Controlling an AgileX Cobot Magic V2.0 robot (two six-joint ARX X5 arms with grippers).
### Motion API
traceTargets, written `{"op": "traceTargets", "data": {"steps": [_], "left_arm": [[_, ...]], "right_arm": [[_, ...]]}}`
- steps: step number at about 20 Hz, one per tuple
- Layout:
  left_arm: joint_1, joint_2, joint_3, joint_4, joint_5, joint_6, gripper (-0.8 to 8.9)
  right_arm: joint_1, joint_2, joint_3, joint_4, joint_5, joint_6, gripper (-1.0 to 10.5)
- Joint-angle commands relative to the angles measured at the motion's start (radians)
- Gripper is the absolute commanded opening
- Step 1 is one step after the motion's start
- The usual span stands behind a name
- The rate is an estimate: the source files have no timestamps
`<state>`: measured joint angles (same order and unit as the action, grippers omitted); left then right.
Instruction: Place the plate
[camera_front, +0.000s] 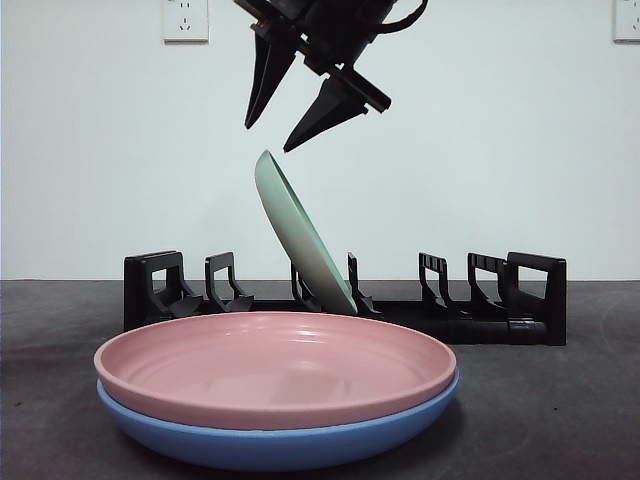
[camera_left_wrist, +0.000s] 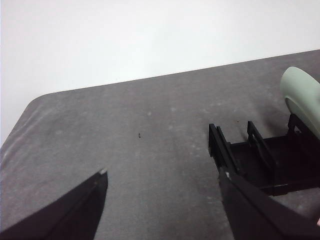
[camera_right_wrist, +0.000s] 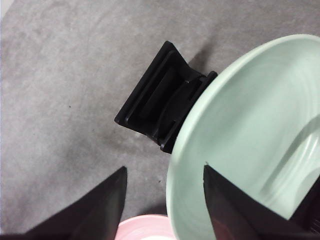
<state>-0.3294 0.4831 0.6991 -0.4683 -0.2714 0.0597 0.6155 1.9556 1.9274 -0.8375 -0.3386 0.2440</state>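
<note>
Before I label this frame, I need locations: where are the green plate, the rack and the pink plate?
green plate (camera_front: 300, 235), front view, its back face.
rack (camera_front: 535, 300), front view, end post.
pink plate (camera_front: 200, 372), front view, inner slope.

Green plate (camera_front: 300, 240), pink plate (camera_front: 275, 370), blue plate (camera_front: 280, 440), black rack (camera_front: 500, 300)

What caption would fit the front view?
Open right gripper above a green plate leaning in the black rack.

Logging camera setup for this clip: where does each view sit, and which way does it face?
Front view: low at table height, looking level across the pink plate stacked on the blue plate to the rack; right pincer open above the green plate.
Left wrist view: looks down at the table and rack end; open left pincer.
Right wrist view: looks down on the green plate.
All three share green plate and rack.
</note>
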Motion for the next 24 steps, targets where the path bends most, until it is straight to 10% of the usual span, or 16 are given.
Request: {"op": "traceTargets", "data": {"steps": [1,11,24], "left_arm": [[-0.001,0.002,0.015,0.012,-0.003,-0.005,3.40],[-0.001,0.002,0.015,0.011,-0.004,-0.005,3.40],[-0.001,0.002,0.015,0.011,-0.004,-0.011,3.40]], "right_arm": [[0.013,0.040,0.031,0.009,-0.002,0.012,2.4],[0.037,0.064,0.031,0.028,0.032,0.011,0.1],[0.038,-0.050,0.031,0.021,-0.105,0.005,0.1]]}}
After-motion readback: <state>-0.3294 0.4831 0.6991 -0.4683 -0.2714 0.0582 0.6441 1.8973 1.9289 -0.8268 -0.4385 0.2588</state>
